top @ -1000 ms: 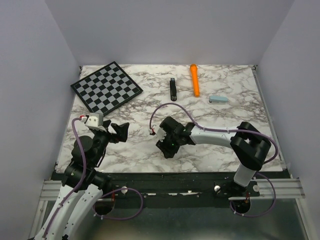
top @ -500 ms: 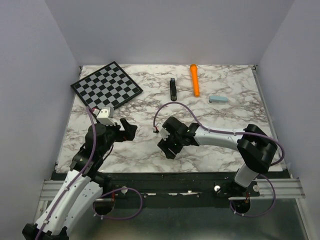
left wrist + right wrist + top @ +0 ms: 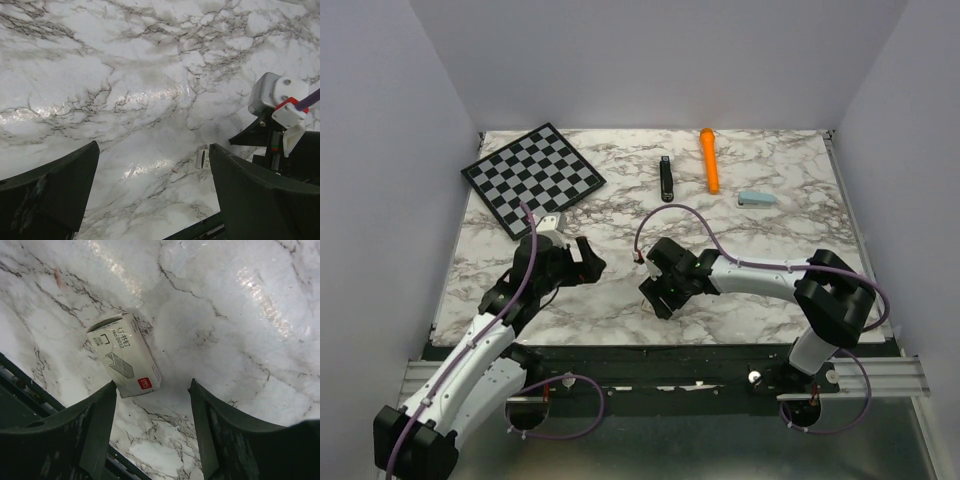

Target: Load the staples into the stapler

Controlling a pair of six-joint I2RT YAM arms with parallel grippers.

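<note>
The black stapler (image 3: 666,178) lies shut at the back middle of the marble table, far from both grippers. No silvery staples block shows in any view. A small white printed staple box (image 3: 125,355) lies flat on the marble, its open end facing away, just ahead of my right gripper (image 3: 152,385) and nearer its left finger. That gripper (image 3: 658,295) is open and empty. The box's end also shows in the left wrist view (image 3: 200,159). My left gripper (image 3: 154,147) is open and empty over bare marble, left of the right gripper in the top view (image 3: 588,262).
An orange marker (image 3: 708,160) lies right of the stapler and a pale blue little box (image 3: 757,199) further right. A chessboard (image 3: 532,173) sits at the back left. The table's near edge (image 3: 30,390) runs close to the right gripper.
My left arm has reached forward and to the right, bringing its gripper closer to the right gripper. The right gripper has shifted slightly right and stays open.
</note>
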